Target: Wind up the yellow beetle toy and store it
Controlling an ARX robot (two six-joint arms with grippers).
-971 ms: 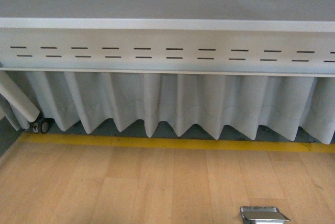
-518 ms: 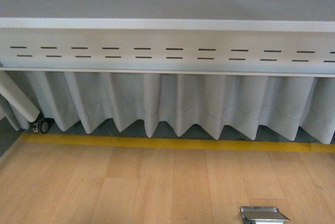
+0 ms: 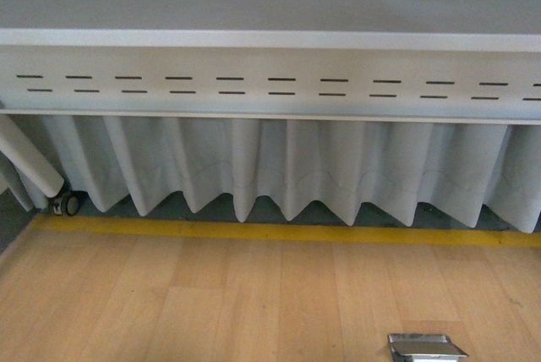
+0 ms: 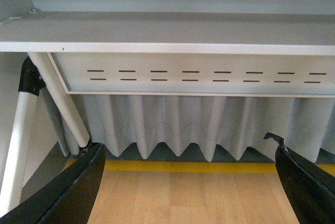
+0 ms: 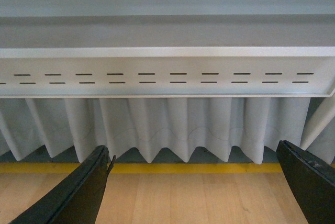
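Nothing has shifted in my front view since a second ago. The metal piece (image 3: 425, 347) sits at the near edge of the wooden floor (image 3: 211, 303). Beyond it are the yellow stripe (image 3: 279, 232), the pleated curtain (image 3: 287, 167) and the slotted white panel (image 3: 270, 83). Only the wrist views show the left pincer (image 4: 186, 150) and right pincer (image 5: 192, 153), both spread wide and empty. I can't see the yellow beetle toy in any view.

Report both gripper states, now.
Left gripper: open, fingers wide apart, holding nothing.
Right gripper: open, fingers wide apart, holding nothing.
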